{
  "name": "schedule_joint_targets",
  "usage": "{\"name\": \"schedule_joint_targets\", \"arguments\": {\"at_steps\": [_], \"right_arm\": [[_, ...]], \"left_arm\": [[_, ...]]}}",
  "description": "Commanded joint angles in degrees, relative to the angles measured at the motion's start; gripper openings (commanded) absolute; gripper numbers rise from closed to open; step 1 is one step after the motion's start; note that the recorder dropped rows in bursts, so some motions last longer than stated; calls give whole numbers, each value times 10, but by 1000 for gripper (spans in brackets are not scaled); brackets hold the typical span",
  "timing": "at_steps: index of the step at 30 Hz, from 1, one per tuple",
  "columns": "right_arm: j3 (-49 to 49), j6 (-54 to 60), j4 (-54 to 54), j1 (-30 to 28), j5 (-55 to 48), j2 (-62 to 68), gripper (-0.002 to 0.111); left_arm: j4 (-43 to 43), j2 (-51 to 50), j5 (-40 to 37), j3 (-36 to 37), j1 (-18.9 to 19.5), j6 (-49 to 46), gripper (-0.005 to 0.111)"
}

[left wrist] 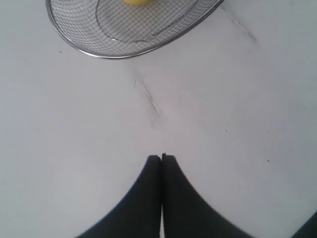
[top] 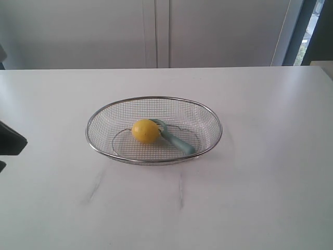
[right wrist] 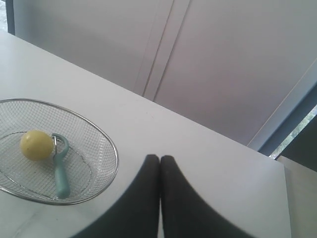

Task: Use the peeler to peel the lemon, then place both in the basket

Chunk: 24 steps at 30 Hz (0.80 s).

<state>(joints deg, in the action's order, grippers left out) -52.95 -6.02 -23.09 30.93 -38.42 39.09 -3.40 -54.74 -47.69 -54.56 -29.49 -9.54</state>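
Left gripper [left wrist: 162,157] and right gripper [right wrist: 159,157] are both pinched shut, holding nothing. The lemon [top: 145,130] sits snug against the peeler [top: 177,139] inside the basket [top: 154,97]. Grab either and I reckon the lemon rolls, or the basket skids on the counter [top: 260,198].

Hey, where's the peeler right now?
In the exterior view the peeler lies inside the basket near its middle, its head right beside the lemon on the lemon's right, its handle pointing toward the basket's near right rim.
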Motion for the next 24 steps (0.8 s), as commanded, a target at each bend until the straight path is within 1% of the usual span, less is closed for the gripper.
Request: {"name": "schedule_joint_targets", "arguments": {"at_steps": [1, 24], "right_arm": [[3, -3, -4, -2, 9, -2, 0], [3, -3, -4, -2, 9, -2, 0]], "left_arm": [[1, 9, 39, 39, -2, 6, 0], [1, 9, 46, 46, -2, 5, 0]]}}
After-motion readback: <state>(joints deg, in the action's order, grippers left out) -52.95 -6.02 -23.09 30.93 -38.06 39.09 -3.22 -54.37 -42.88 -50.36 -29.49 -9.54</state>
